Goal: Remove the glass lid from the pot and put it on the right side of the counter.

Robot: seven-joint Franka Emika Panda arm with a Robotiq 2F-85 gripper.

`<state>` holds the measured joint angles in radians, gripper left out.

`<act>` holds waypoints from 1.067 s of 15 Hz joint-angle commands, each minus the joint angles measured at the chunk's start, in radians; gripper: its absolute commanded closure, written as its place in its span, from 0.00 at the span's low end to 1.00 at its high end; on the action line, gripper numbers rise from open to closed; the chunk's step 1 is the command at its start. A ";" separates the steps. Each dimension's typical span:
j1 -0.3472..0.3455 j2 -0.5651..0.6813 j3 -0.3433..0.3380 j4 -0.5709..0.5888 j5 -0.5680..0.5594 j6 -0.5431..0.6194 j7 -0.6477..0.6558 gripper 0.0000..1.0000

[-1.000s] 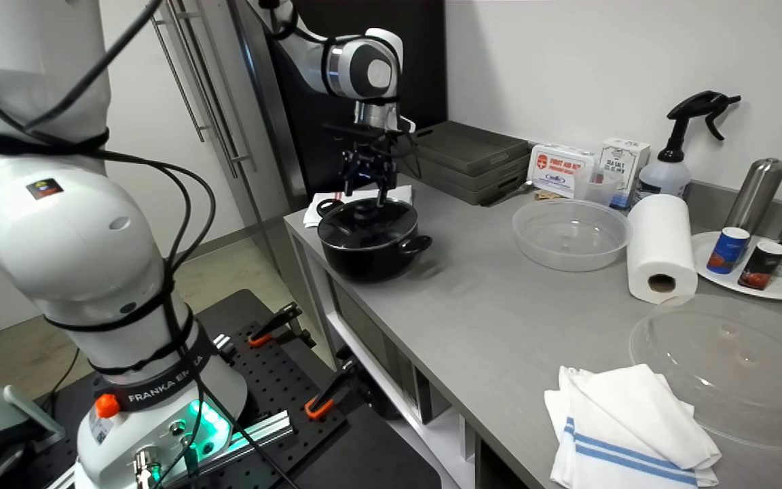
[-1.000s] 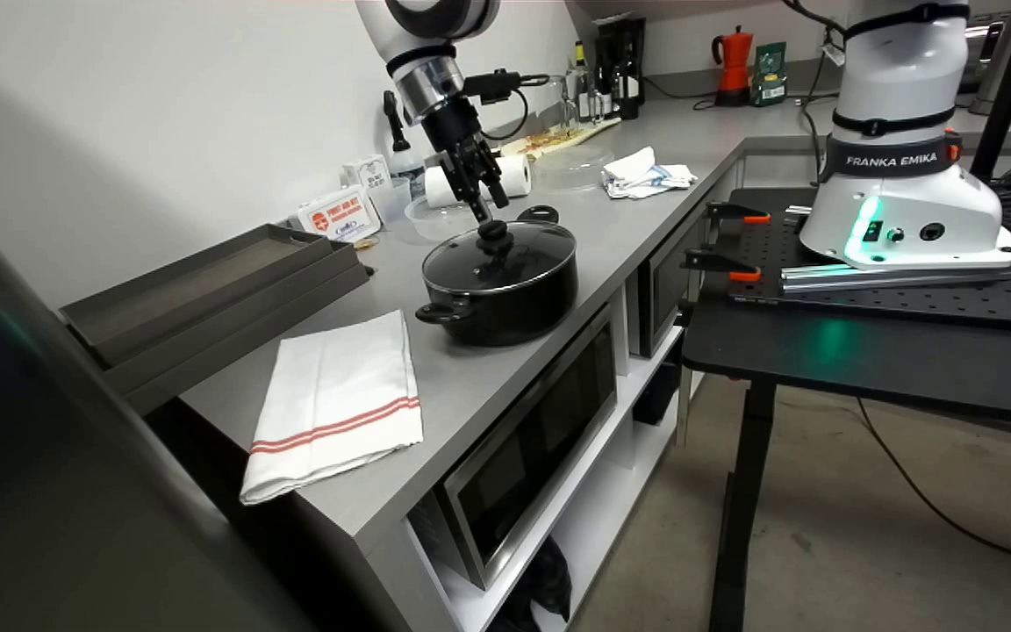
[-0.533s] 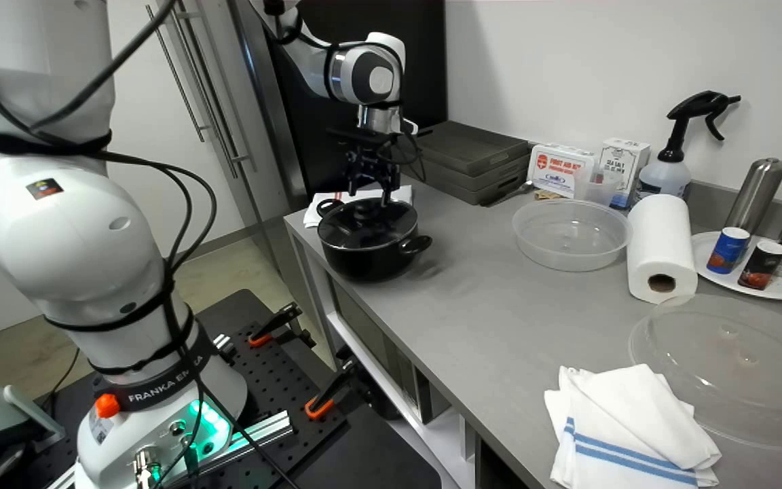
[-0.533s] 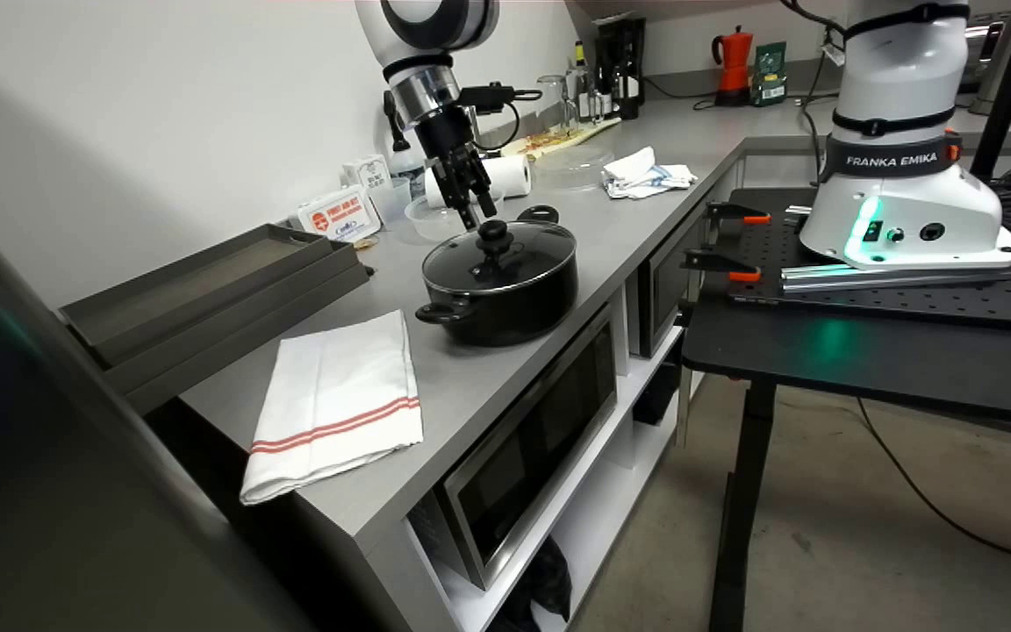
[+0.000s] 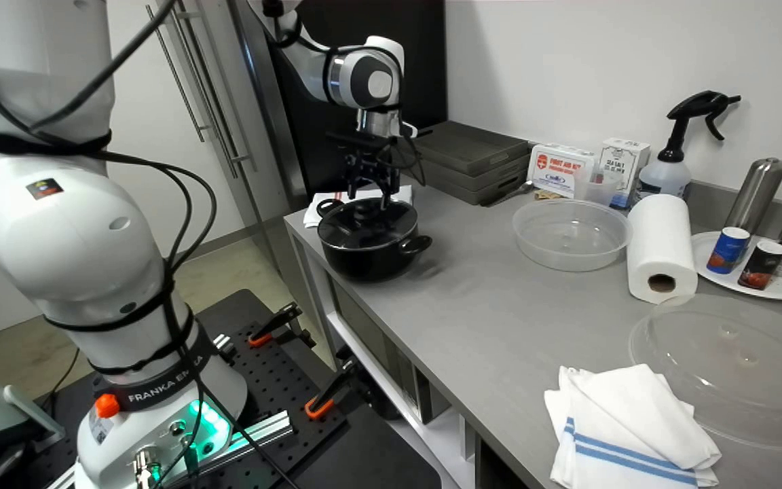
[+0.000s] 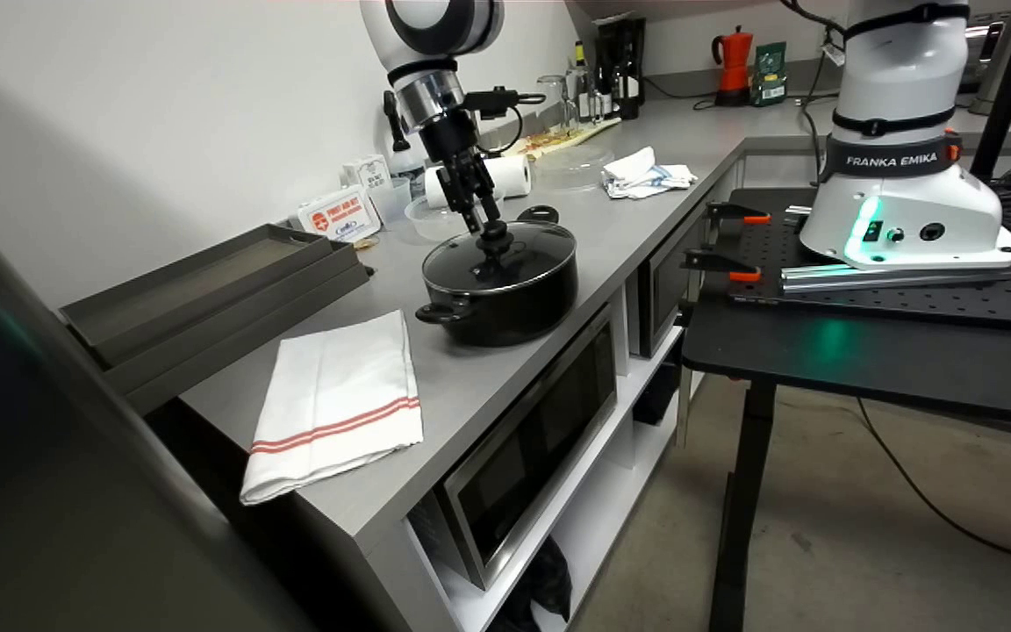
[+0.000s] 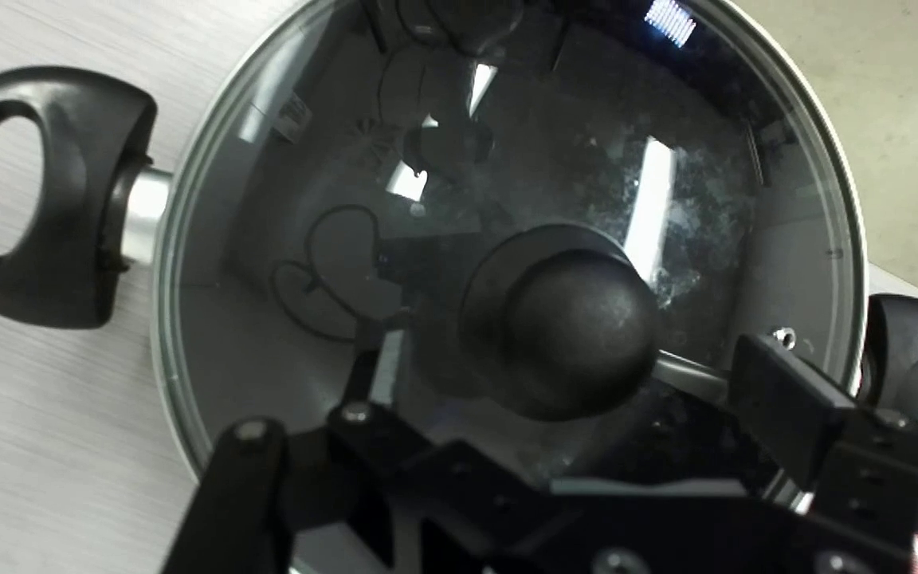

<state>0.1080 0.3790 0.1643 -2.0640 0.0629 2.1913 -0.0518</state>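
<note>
If the pot (image 6: 519, 312) marks the clock's centre in an exterior view, a red-striped towel (image 6: 334, 399) lies at eight o'clock. The gripper (image 6: 483, 222) hangs spread at eleven. The glass lid (image 6: 527, 259) sits on the pot, its knob (image 7: 578, 335) between the fingers (image 7: 786, 406) in the wrist view. At two, a blue-striped towel (image 6: 646, 175).

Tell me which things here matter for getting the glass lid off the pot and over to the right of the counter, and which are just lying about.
For the job:
pot
glass lid, on it
counter
end effector, open

Just lying about:
red-striped towel
blue-striped towel
trays
first aid kit
salt box
spray bottle
paper roll
bowl
</note>
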 commanded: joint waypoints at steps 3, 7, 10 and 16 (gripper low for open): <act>0.011 -0.025 -0.007 -0.058 -0.008 0.051 -0.008 0.00; 0.018 -0.022 -0.009 -0.069 -0.020 0.072 0.002 0.00; 0.024 -0.024 -0.010 -0.077 -0.031 0.088 0.010 0.00; 0.032 -0.027 -0.011 -0.087 -0.043 0.109 0.014 0.28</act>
<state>0.1225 0.3743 0.1643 -2.1225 0.0404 2.2725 -0.0511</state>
